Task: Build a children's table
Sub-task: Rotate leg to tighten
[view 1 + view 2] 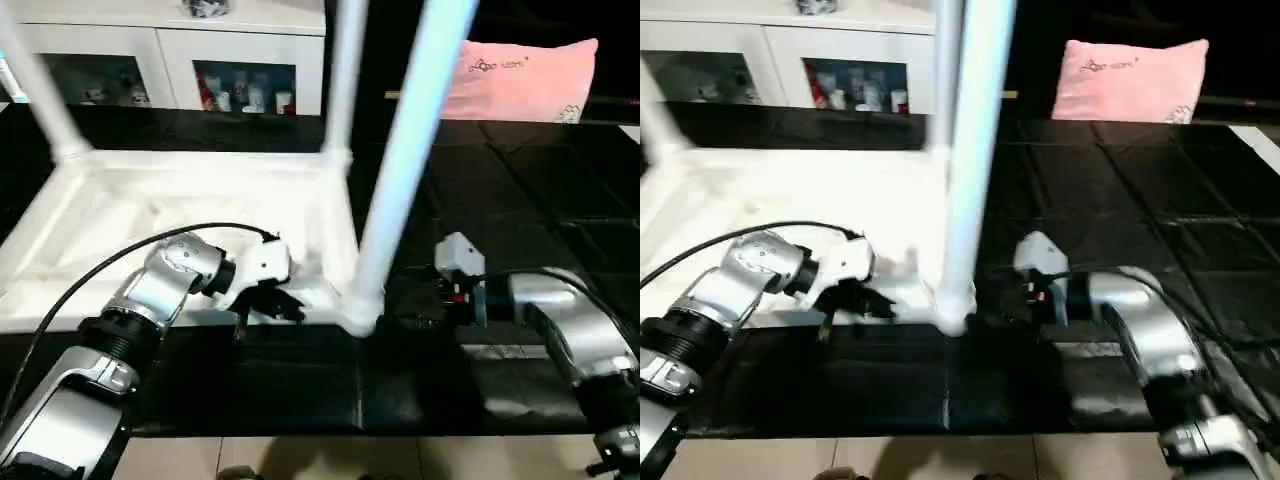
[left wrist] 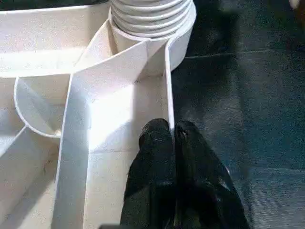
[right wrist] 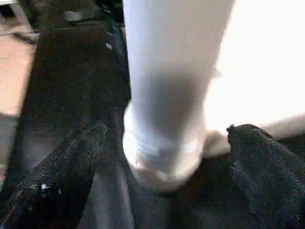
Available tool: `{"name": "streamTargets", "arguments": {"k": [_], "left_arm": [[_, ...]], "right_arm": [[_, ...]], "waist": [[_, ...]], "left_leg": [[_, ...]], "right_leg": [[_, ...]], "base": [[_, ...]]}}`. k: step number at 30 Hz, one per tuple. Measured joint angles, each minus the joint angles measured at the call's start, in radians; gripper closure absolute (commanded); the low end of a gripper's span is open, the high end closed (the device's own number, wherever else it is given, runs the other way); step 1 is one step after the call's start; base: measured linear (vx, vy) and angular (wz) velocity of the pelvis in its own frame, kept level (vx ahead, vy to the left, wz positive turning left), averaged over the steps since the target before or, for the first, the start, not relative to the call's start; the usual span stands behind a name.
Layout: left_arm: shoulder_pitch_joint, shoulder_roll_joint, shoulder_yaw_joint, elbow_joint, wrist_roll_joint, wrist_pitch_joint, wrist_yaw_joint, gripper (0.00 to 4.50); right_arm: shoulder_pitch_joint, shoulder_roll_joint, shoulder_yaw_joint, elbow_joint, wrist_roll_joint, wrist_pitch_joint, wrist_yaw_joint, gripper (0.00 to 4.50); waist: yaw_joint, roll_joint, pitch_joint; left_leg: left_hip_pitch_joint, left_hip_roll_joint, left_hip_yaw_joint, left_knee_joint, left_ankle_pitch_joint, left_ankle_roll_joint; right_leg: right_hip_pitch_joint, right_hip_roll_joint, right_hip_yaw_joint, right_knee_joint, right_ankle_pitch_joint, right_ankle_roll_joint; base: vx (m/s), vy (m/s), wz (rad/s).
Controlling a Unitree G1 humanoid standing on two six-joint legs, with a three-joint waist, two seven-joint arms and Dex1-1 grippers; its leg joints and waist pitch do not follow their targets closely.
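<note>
The upturned white plastic ribbed tabletop (image 1: 180, 190) holds a long white tubular leg (image 1: 400, 180) upright in its near round corner socket (image 2: 152, 24) — left gripper (image 2: 172, 136) pinched on the rim wall, right gripper (image 3: 167, 143) wide around the leg.

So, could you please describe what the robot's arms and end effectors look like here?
Both forearms are silver metal tubes with ribbed black collars. The left arm has a rounded silver joint, a white wrist housing and a thin black cable looping over it. The right arm ends in a white block with a small red detail. Each end effector has two black, rough-textured fingers.

Legs (image 1: 405, 160) cut off above
</note>
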Motion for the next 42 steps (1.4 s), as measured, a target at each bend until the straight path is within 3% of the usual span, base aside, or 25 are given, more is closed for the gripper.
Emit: {"name": "streamTargets", "arguments": {"k": [10,25,39,42], "left_arm": [[0.0,0.003,-0.011,-0.007,-0.002,-0.024,-0.04,4.5],[0.002,0.007,-0.013,-0.007,-0.002,-0.036,-0.06,4.5],[0.005,0.013,-0.013,-0.007,-0.002,-0.034,-0.069,4.5],[0.005,-0.012,-0.001,-0.002,0.0,0.024,-0.014,4.5]], "right_arm": [[-0.045,0.04,0.064,0.082,-0.014,-0.007,0.064,0.23],[-0.059,0.055,0.064,0.117,-0.011,-0.007,0.095,1.63],[-0.045,0.069,0.061,0.112,-0.01,-0.006,0.093,1.72],[-0.007,0.098,0.017,0.087,-0.002,0.029,0.015,1.73]], "waist": [[0.001,0.0,0.0],[0.001,0.0,0.0],[0.0,0.001,-0.001],[0.0,0.003,-0.001]], "left_leg": [[-0.001,0.0,0.0,0.0,0.0,0.0],[-0.001,0.0,0.0,0.001,0.0,0.0],[-0.001,0.0,0.0,0.001,0.0,0.0],[0.002,0.0,-0.001,0.002,0.0,0.0]], "right_leg": [[0.0,0.0,0.0,0.001,0.0,0.001],[0.0,0.0,0.0,0.001,0.0,0.001],[0.002,0.0,0.0,0.002,0.0,0.0],[0.004,0.0,0.0,0.002,0.0,0.0]], "base": [[0.0,0.0,0.0],[0.0,0.0,0.0],[0.0,0.0,0.0],[0.0,0.0,0.0]]}}
